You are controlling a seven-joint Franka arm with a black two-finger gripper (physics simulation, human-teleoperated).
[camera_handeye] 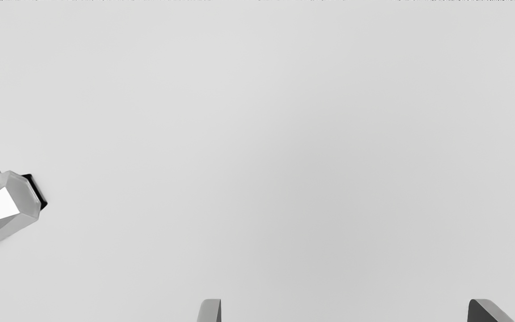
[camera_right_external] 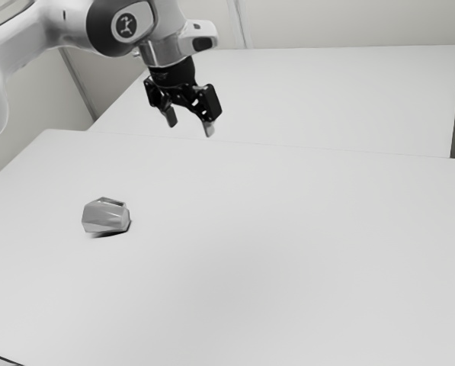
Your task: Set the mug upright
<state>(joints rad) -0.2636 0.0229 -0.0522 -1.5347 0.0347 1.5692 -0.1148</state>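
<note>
Lying tipped on the smooth pale table point(camera_right_external: 288, 267), the faceted grey mug point(camera_right_external: 104, 219) sits below the widely parted, empty tool point(camera_right_external: 190, 126).

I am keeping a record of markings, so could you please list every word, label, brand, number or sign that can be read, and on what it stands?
Words, brand names or numbers: none can be read.
Sign: a pale line figure in a dark round badge, on the arm.
Mug: no readable marking.
</note>
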